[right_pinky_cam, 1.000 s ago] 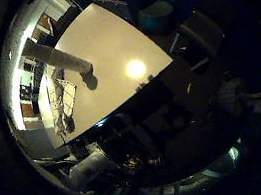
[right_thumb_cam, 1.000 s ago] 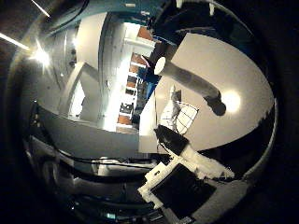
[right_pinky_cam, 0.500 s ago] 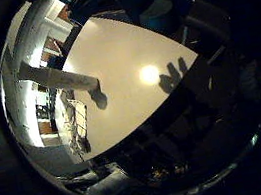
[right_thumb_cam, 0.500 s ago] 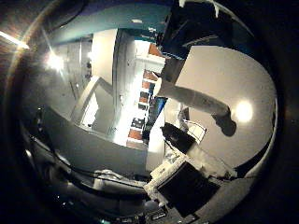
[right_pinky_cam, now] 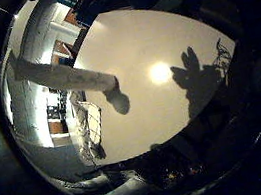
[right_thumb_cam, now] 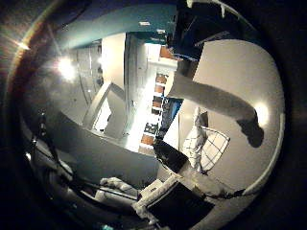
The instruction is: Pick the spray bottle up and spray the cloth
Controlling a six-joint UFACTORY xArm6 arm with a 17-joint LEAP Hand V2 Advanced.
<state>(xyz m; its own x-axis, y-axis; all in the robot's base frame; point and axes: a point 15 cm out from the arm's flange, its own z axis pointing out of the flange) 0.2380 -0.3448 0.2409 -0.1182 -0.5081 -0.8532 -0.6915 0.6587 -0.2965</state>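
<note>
A white spray bottle stands upright on a white table; it also shows in the right thumb side palm view. A white cloth with a thin grid pattern lies crumpled on the table right beside the bottle's base, and shows in the thumb side view too. My hand is above the table, away from both, with white and black parts at the view's edge. Its shadow on the table shows spread, straight fingers with nothing between them.
A bright lamp reflection lies on the table between the bottle and the hand's shadow. A black object sits by the table edge next to the cloth. Room walls, shelves and ceiling lights lie beyond the table.
The camera has moved over the table, which now fills more of the little finger side view. The hand's shadow has grown on the table. Bottle and cloth have not moved.
</note>
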